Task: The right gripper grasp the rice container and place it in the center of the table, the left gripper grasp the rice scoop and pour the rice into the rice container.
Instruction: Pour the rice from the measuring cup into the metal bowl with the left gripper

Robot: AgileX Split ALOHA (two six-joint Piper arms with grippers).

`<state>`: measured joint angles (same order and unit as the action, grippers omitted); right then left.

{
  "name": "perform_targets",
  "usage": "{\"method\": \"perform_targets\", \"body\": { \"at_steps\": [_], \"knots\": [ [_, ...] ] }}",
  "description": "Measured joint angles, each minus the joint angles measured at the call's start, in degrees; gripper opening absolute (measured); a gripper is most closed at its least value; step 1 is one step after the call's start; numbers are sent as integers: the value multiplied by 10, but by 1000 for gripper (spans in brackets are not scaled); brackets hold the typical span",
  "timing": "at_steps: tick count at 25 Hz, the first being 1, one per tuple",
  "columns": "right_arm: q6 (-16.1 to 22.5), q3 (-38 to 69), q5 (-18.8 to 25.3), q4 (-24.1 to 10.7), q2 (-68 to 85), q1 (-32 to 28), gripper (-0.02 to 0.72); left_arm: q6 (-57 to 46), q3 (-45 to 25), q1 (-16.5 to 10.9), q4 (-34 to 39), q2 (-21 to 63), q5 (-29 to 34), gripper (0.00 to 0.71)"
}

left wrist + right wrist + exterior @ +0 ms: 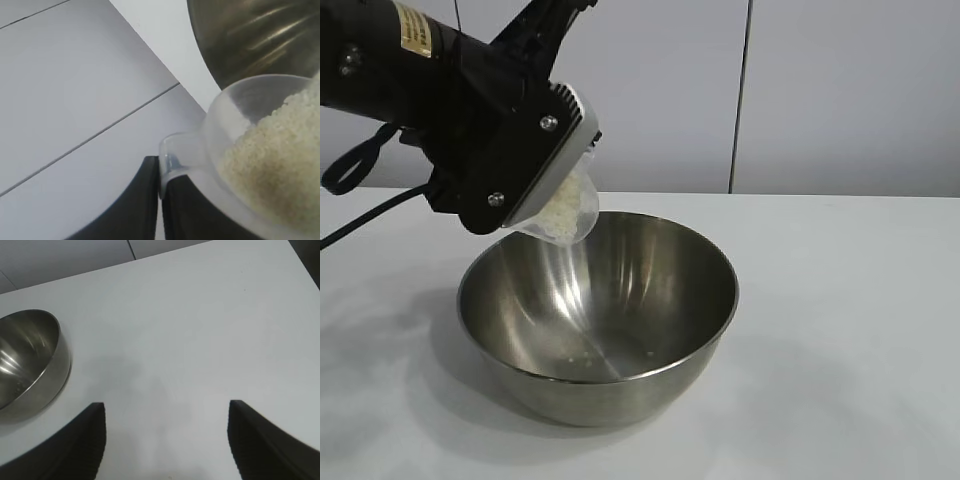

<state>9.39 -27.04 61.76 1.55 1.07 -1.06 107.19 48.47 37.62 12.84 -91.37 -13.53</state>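
Exterior view shows us the left gripper (555,195) clenched on the light, flimsy clear plastic rice scoop (565,212), tipped over the stiff, slippery steel rice container (598,315) mid-table; left wrist view shows loose rice (275,165) heaped toward its lip; right wrist view shows the right gripper (165,440) released, well apart.

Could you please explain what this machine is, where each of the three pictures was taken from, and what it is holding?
This is a robot with two arms at a white table. One picture comes from a camera outside the rig; the other two come from cameras on the arms' wrists. In the outside view, the left gripper is shut on a small clear plastic rice scoop, tilted over a large steel bowl, the rice container. The left wrist view shows the scoop up close, with white rice heaped inside. A few grains already lie in the bowl. The right wrist view shows the right gripper, fingers open and empty above bare table, with the bowl off to one side.
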Motion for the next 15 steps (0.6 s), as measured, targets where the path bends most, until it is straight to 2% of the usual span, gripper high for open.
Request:
{"method": "perform_targets", "body": {
  "at_steps": [7, 15],
  "knots": [
    [0, 0, 0, 0, 0, 0, 473, 98, 0, 0, -7, 0, -135, 8],
    [0, 0, 0, 0, 0, 0, 473, 229, 0, 0, -73, 0, -167, 8]
  ]
}}
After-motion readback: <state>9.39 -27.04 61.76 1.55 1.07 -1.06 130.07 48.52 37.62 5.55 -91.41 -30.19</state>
